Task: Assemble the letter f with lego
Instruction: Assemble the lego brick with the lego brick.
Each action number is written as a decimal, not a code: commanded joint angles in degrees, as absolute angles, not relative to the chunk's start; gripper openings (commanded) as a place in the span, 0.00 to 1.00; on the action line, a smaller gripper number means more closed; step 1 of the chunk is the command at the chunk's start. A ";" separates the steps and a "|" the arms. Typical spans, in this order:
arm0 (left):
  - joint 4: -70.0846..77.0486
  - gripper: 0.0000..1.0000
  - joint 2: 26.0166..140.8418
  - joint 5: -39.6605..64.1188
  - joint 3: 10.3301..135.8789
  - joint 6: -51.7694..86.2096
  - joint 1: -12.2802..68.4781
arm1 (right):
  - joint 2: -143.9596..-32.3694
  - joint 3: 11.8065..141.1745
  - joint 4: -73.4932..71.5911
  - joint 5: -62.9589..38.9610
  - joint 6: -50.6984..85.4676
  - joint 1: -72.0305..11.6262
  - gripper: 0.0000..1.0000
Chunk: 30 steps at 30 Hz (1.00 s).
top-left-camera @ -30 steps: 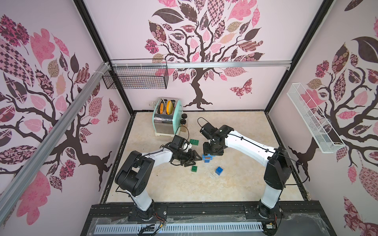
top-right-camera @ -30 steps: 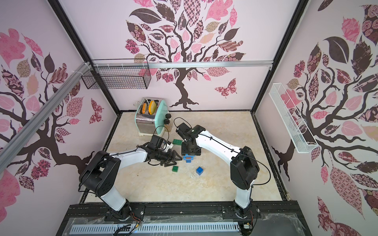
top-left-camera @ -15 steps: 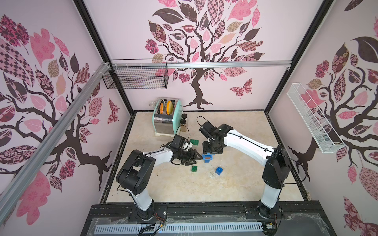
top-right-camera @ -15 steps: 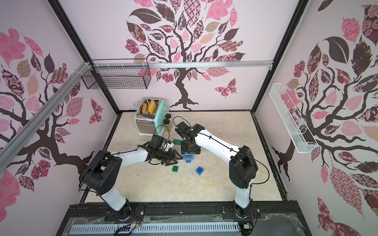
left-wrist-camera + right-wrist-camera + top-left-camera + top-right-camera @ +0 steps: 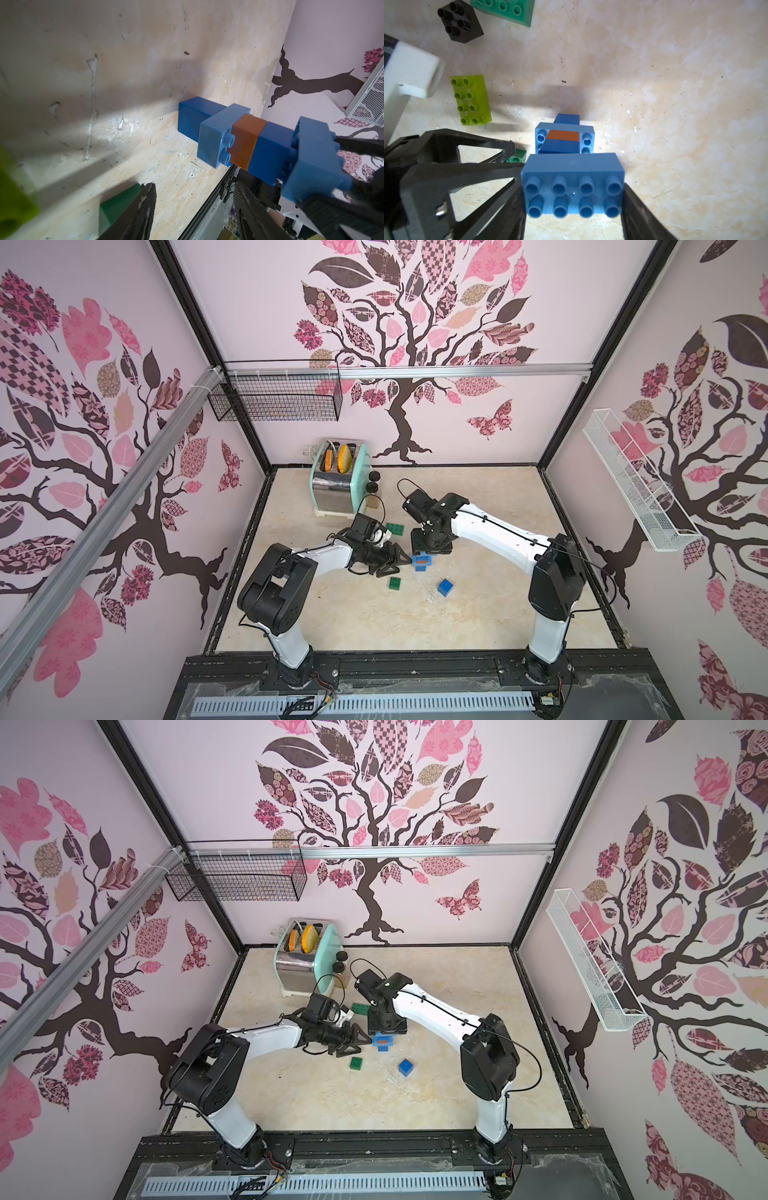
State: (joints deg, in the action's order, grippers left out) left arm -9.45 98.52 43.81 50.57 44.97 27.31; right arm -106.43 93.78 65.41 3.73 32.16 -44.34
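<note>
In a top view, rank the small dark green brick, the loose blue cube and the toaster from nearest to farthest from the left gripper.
Measured from the left gripper:
1. The small dark green brick, right beside the fingers, on the side toward the front rail.
2. The loose blue cube, farther off, toward the right arm's side.
3. The toaster, back near the rear wall, clearly farthest.

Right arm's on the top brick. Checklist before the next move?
1. right gripper clamped on the top light blue brick: ok.
2. That brick seated flush on the stack: not ok, a gap shows in the left wrist view.
3. left gripper open, empty, beside the stack: ok.
4. dark blue base brick flat on the table: ok.
5. loose dark green brick clear of the stack: ok.
</note>
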 commanded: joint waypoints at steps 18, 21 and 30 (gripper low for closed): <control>-7.47 0.62 99.84 42.72 50.56 45.87 27.31 | -106.17 94.35 67.95 4.69 35.28 -44.47 0.58; -7.24 0.62 100.02 42.76 50.47 46.10 27.31 | -106.09 93.76 67.73 4.79 36.11 -44.45 0.58; -7.12 0.61 99.82 42.63 50.04 46.39 27.33 | -106.21 92.88 67.40 4.57 37.36 -44.43 0.59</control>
